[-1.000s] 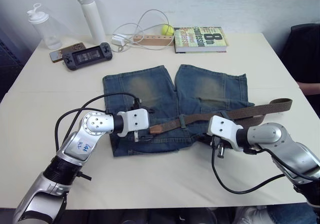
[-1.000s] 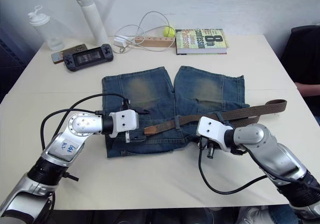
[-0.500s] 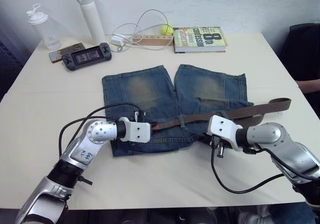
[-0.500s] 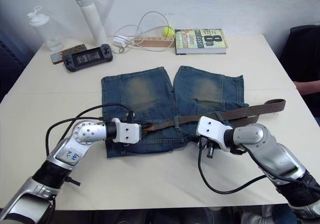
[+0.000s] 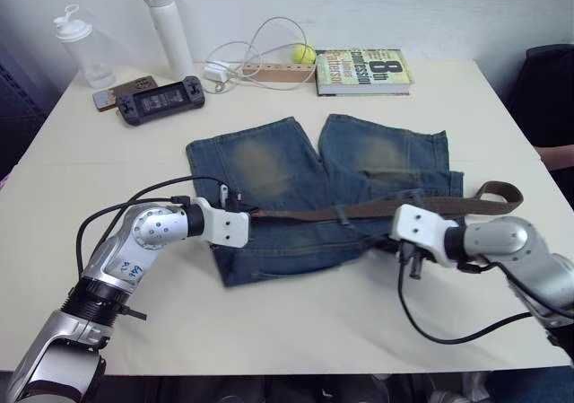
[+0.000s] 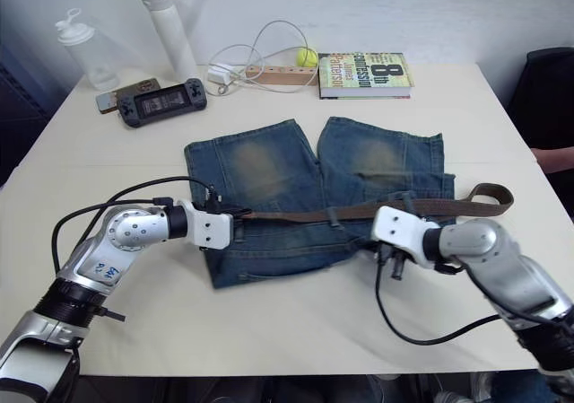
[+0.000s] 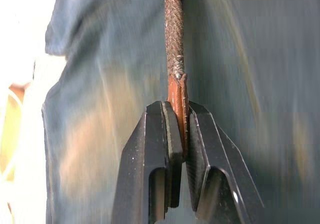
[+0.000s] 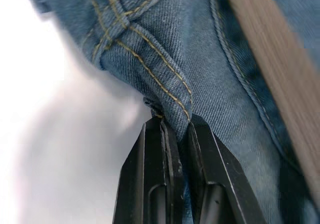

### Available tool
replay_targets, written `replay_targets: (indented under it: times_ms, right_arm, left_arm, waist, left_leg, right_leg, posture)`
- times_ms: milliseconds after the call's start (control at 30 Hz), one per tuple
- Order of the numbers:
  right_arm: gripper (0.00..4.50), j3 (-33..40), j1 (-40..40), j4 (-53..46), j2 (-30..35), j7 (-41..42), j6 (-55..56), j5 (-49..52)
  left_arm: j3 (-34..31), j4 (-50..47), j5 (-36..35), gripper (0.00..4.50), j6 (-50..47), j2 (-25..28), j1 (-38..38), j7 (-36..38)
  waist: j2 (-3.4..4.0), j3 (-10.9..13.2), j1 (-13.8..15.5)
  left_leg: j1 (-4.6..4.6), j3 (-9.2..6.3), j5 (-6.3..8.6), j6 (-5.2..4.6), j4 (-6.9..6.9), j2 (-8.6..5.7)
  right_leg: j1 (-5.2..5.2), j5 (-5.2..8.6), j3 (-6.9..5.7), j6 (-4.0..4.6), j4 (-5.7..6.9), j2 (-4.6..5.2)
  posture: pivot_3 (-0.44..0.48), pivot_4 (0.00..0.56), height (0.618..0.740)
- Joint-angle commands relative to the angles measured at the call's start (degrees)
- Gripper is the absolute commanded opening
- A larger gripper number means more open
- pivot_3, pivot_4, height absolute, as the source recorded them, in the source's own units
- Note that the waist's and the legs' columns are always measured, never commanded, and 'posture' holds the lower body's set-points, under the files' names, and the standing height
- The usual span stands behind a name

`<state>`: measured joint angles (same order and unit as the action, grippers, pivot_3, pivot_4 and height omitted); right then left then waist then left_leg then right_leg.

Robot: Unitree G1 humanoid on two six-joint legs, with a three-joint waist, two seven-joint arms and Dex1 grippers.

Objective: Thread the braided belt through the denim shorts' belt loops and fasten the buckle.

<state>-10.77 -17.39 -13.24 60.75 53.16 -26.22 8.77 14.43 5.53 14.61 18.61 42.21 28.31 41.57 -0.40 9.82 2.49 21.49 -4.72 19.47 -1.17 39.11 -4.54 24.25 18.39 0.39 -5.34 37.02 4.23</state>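
The denim shorts [image 5: 269, 165] lie flat mid-table, waistband toward me. The braided belt [image 5: 377, 209] runs taut along the waistband and passes under one of the belt loops [image 5: 342, 213]. Its far end curls past the right hip [image 5: 500, 193]; I cannot make out the buckle. My left gripper [image 7: 177, 112] is shut on the belt's tan leather tip [image 7: 176, 92], at the waistband's left end [image 5: 244, 216]. At the right end of the waist [image 5: 401, 231], my right gripper [image 8: 176, 126] is shut on a fold of the shorts' stitched edge [image 8: 150, 59].
Along the table's far side stand a clear bottle [image 5: 76, 48], a white flask [image 5: 170, 28], a phone and game console [image 5: 161, 100], a white cable [image 5: 242, 57], a yellow ball [image 5: 303, 53] and a book [image 5: 363, 66]. A person's arm [image 5: 558, 156] rests at the right edge.
My left gripper has shut on the belt's tan tip and drawn it left. The belt now lies straight and taut, its right end pulled closer to the shorts. The right gripper keeps its hold.
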Motion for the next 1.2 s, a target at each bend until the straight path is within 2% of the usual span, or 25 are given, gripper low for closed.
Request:
replay_targets:
  times_ms: [33, 133, 367, 600, 800, 933, 1067, 1167, 1200]
  right_arm:
    - [0.00, 2.33, 0.74, 8.71, 3.85, 1.73, 4.70, -4.26]
    - [0.00, 2.29, -0.52, 10.80, 3.54, 3.05, 6.89, -4.05]
    - [0.00, 1.86, -1.54, 8.76, 0.09, 3.39, 5.12, -4.05]
    - [0.00, 2.01, -0.83, 7.03, -1.55, 3.27, 3.73, -4.79]
    - [0.00, 2.16, -1.43, 6.07, -2.66, 3.42, 2.77, -5.26]
    - [0.00, 2.38, -1.49, 5.09, -3.08, 3.71, 2.07, -5.51]
    - [0.00, 2.74, -1.50, 4.36, -3.29, 3.86, 1.44, -5.66]
    - [0.00, 3.21, -1.29, 4.03, -3.15, 3.82, 1.14, -5.54]
    - [0.00, 3.33, -1.23, 4.01, -3.08, 3.83, 1.12, -5.51]
  left_arm:
    - [-1.31, -0.45, -0.68, 0.06, -0.64, 0.47, -2.44, 0.46]
    - [-1.32, -0.80, -1.42, 0.06, -2.91, -1.93, -2.68, -0.22]
    - [-2.49, -6.40, -6.59, 0.06, -13.28, -10.58, -1.34, -0.12]
    - [-0.59, -11.55, -7.21, 0.06, -19.52, -13.17, -2.10, 1.28]
    - [3.39, -9.05, -3.84, 0.06, -20.44, -15.97, 1.00, 1.05]
    - [8.57, -6.42, 0.71, 0.06, -22.04, -17.50, 3.82, 2.06]
    - [9.28, -7.11, 0.52, 0.06, -24.61, -18.06, 4.23, 3.39]
    - [5.74, -10.90, -4.61, 1.45, -30.53, -17.65, 2.52, 6.06]
    - [4.68, -12.21, -6.42, 1.67, -32.82, -17.66, 2.16, 7.06]
  waist:
    - [0.00, 0.00, 0.18]
    - [0.00, 0.00, 0.52]
    - [0.00, 0.00, 0.21]
    - [0.00, 0.00, -0.18]
    - [-0.01, -0.01, -0.41]
    - [-0.02, -0.01, -0.82]
    - [-0.02, -0.01, -1.03]
    - [-0.02, -0.01, -1.01]
    - [-0.02, -0.01, -1.03]
  left_leg:
    - [0.00, 0.00, 0.00, -0.01, 0.00, 0.00]
    - [0.00, 0.03, 0.02, -0.03, 0.00, 0.00]
    - [0.01, 0.05, 0.02, -0.04, 0.04, 0.02]
    - [-0.01, 0.09, 0.00, 0.00, 0.04, 0.06]
    - [-0.01, 0.09, 0.00, 0.00, 0.05, 0.06]
    - [-0.01, 0.09, 0.00, 0.01, 0.05, 0.06]
    - [-0.01, 0.11, 0.00, 0.01, 0.02, 0.07]
    - [-0.01, 0.10, -0.01, 0.01, 0.03, 0.07]
    - [-0.01, 0.11, -0.01, 0.01, 0.03, 0.07]
  right_leg:
    - [0.00, 0.00, 0.00, 0.00, 0.00, 0.00]
    - [0.00, 0.00, -0.01, 0.00, -0.02, 0.00]
    - [-0.01, -0.02, -0.01, -0.04, -0.01, -0.02]
    - [0.01, -0.02, 0.02, -0.04, 0.03, -0.05]
    - [0.01, -0.02, 0.01, -0.04, 0.02, -0.06]
    - [0.01, -0.02, 0.01, -0.04, 0.04, -0.07]
    - [0.04, -0.02, 0.05, -0.04, 0.04, -0.10]
    - [0.04, -0.02, 0.05, -0.04, 0.05, -0.09]
    - [0.04, -0.02, 0.05, -0.04, 0.05, -0.09]
  posture:
    - [0.000, 0.150, 0.734]
    - [0.000, 0.150, 0.734]
    - [0.000, 0.150, 0.734]
    - [0.000, 0.150, 0.734]
    - [0.000, 0.150, 0.734]
    - [0.000, 0.150, 0.734]
    - [0.000, 0.150, 0.734]
    - [0.000, 0.150, 0.734]
    - [0.000, 0.150, 0.734]
